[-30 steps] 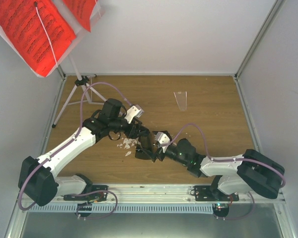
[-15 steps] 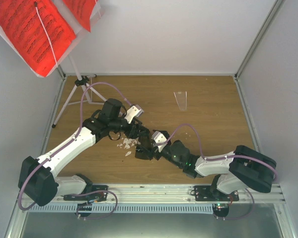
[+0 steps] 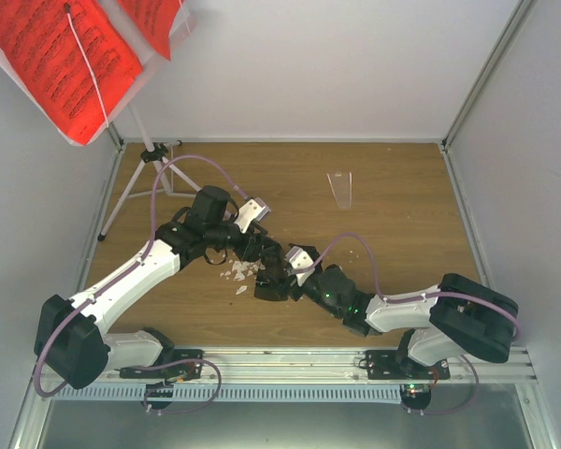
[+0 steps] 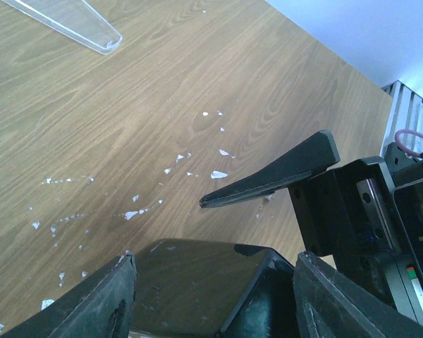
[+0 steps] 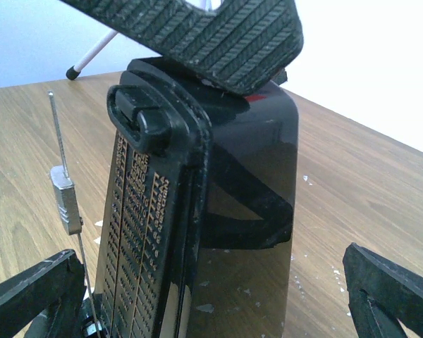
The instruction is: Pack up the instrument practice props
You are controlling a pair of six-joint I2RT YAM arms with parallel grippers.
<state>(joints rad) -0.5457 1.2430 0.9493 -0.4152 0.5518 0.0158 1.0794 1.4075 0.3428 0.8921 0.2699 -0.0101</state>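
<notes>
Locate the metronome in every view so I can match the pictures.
Top external: metronome, a small black shape mid-table.
Left wrist: its glossy black top at the bottom edge.
Right wrist: large and upright, filling the centre.
Shared landmark: white crumbs on the wood beside it.

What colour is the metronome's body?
Glossy black metronome, clearest in the right wrist view.

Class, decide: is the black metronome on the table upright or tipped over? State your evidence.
Upright: the metronome stands on the wooden table, with its narrow end and pendulum rod pointing up.
</notes>
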